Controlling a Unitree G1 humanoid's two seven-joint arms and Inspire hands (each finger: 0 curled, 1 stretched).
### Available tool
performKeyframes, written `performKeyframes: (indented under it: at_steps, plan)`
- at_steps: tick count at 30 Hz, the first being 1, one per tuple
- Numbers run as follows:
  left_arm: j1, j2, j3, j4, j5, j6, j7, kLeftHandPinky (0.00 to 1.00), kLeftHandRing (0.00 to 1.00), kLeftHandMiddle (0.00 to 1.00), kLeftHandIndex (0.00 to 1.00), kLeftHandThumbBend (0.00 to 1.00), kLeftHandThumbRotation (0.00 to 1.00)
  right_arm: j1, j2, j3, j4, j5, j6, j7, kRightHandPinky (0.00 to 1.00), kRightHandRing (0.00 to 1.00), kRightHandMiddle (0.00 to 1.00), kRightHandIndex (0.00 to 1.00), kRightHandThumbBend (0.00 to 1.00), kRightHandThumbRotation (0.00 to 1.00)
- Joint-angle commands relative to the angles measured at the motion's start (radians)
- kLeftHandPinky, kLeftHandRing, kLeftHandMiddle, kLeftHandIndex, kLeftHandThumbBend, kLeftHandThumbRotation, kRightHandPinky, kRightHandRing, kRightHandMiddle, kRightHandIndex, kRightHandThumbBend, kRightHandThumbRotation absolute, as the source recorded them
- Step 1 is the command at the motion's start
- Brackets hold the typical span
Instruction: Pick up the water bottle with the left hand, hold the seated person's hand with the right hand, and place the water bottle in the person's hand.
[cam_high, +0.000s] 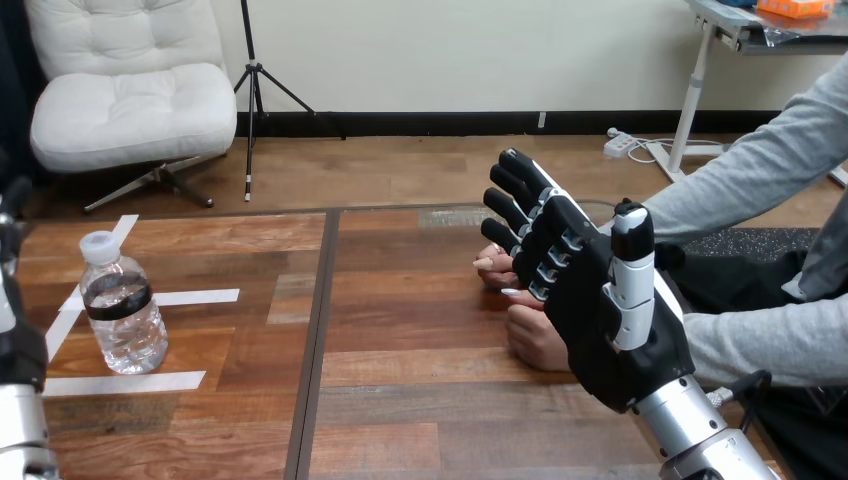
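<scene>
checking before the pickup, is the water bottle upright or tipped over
Upright. The water bottle stands on its base on the table, white cap at the top.

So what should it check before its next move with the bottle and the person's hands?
1. Water bottle upright on the table: ok.
2. Left hand on the bottle: not ok, apart from it.
3. Right hand fingers straight, ready to close: ok.
4. Right hand curled round the person's hands: not ok.
5. Right hand touching those hands: cannot tell.
6. Person's palm turned up to receive: cannot tell.
</scene>
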Motion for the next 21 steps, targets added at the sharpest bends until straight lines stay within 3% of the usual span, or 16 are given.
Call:
performKeyframes:
  at_steps: [1,13,16,21]
  plan:
    - [-0.067,0.039,0.013,0.046,0.011,-0.027,0.010,0.92,0.95,0.94,0.88,0.90,1.00,-0.028,-0.005,-0.011,-0.051,0.015,0.004,0.007,0.99,1.00,0.99,0.96,0.90,1.00]
    - [-0.077,0.066,0.025,0.133,0.046,-0.032,0.046,0.95,0.96,0.94,0.88,0.88,0.97,-0.030,-0.004,-0.012,-0.057,0.015,0.010,0.012,0.98,1.00,0.99,0.95,0.90,1.00]
    - [-0.078,0.074,0.025,0.150,0.056,-0.030,0.055,0.95,0.96,0.94,0.89,0.90,0.93,-0.031,-0.005,-0.012,-0.059,0.014,0.014,0.011,0.98,1.00,0.99,0.95,0.90,1.00]
    - [-0.079,0.085,0.022,0.172,0.086,-0.032,0.083,0.95,0.96,0.95,0.90,0.97,0.78,-0.031,-0.006,-0.013,-0.063,0.014,0.019,0.012,0.97,0.99,0.98,0.95,0.91,1.00]
